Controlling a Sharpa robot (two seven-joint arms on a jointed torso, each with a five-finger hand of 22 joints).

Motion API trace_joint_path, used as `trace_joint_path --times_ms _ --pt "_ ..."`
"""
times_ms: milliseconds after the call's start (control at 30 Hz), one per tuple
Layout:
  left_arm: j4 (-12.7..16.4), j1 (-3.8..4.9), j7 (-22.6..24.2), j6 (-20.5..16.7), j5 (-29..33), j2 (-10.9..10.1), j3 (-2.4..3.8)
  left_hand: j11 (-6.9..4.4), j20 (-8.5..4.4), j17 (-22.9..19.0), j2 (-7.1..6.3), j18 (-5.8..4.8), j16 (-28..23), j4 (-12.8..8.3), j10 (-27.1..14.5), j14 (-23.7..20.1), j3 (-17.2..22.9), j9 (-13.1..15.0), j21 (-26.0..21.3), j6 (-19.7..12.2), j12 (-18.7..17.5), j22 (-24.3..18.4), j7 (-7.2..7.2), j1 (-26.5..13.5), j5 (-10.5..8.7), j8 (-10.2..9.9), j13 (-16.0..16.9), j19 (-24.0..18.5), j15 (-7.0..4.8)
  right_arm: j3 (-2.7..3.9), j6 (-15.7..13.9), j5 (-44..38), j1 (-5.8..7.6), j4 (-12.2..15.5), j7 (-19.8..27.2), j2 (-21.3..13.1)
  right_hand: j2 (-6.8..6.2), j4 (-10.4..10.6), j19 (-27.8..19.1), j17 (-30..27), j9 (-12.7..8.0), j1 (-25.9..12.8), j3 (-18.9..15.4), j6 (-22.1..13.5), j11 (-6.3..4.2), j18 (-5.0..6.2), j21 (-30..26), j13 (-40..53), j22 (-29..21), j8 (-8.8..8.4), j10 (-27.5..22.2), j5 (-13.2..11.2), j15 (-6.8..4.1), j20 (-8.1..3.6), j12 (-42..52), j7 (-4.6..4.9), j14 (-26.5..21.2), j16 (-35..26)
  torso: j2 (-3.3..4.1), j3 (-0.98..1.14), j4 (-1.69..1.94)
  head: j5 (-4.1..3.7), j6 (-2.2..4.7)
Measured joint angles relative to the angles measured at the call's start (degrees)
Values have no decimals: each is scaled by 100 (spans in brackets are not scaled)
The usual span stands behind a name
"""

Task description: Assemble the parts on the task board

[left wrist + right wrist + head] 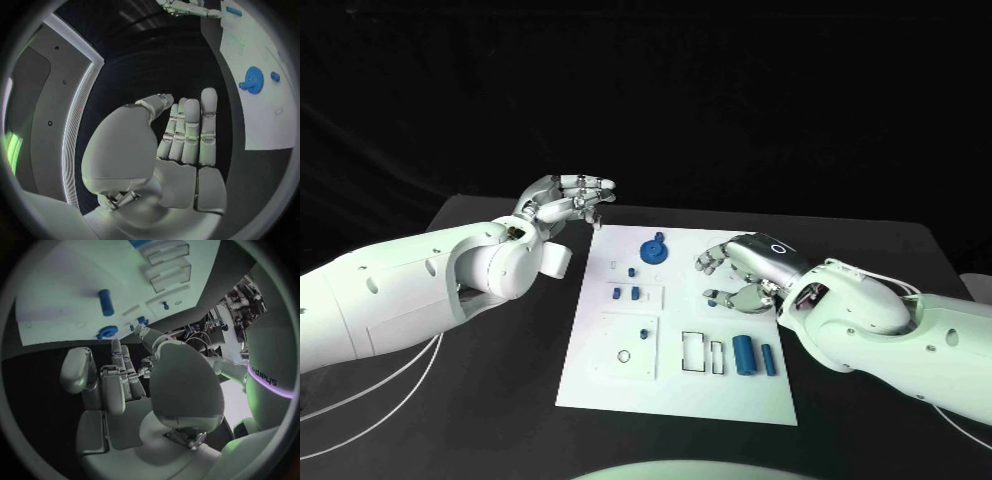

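Surface (473, 400), black, spanning the lower two thirds of the head view, carrying all items. Task board (678, 385), white rectangular plate at frame centre, long side running from the far edge toward the bottom of the frame; outlined recesses show in its lower half. Left robot hand (568, 200), silver, on a white arm entering from the left edge, positioned at upper centre-left, just beyond the board's far left corner and over the dark surface; fingers curled together, nothing visibly held, and the left wrist view shows the fingers (190, 130) lying side by side, straight, with the thumb folded alongside, so it reads as empty and part open rather than spread. Right robot hand (740, 270), silver, on a white arm entering from the right edge, positioned over the board's right margin at mid-height; fingers bent downward toward the board, and whether anything is pinched beneath them cannot be told. Blue gear-shaped part (655, 249) in the board's upper middle. Two blue cylinders (753, 356), lying side by side at the board's lower right. Small blue pieces (629, 292), clustered at the board's left centre. Single small blue peg (645, 329), lower left of centre.
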Motion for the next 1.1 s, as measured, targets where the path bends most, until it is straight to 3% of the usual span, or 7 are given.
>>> trace_joint_path --times_ms 100,333,700,833,1100 --pt "-1 0 -3 1 0 1 0 0 0 0 0 0 0 0 0 0 0 0 0 0 0 0 0 0 0 0 0 0 0 -1 254 64 63 -57 -13 -84 74 33 -18 0 -7 119 -406 -10 16 0 -85 -48 0 -18 -157 111 33 -19 0 -10 -8 0 -2 0 -5 -16 21" --pt "-11 0 -17 7 0 1 -3 0 0 0 0 0 0 0 0 0 0 0 0 0 0 0 0 0 0 0 4 0 0 -14 731 113 83 -165 -11 -84 168 64 -39 -1 -12 210 -561 11 23 0 -92 -62 -1 -18 -166 121 40 2 81 -31 -1 0 -2 3 -6 -22 32" --pt "-13 0 -72 42 0 -4 -6 0 21 1 0 0 0 0 -42 0 0 -5 0 -20 0 -5 20 0 0 0 4 -21 0 -30 1130 149 77 -317 21 50 280 90 2 -1 -31 366 -535 136 -35 0 11 -69 -2 6 -4 115 40 -34 286 10 -1 0 3 -7 3 -23 32" --pt "-10 0 -84 53 0 -10 -7 -1 21 1 0 1 0 0 -42 0 0 -5 0 -20 0 -5 20 0 0 0 3 -21 0 -33 1190 165 54 -374 32 124 365 149 77 -1 -56 451 -341 227 -49 1 87 -109 -2 26 138 -163 40 -49 327 2 0 0 6 -7 -1 -16 25" --pt "-5 0 -103 69 0 -16 -7 -1 21 0 0 0 0 16 -41 0 -16 -5 0 -20 22 -4 20 0 0 0 8 -21 0 -30 1225 181 -2 -503 42 246 466 214 108 -2 -62 530 -10 449 -89 0 199 -141 -2 70 424 -339 -3 -81 393 -35 0 47 7 -4 3 -11 2"
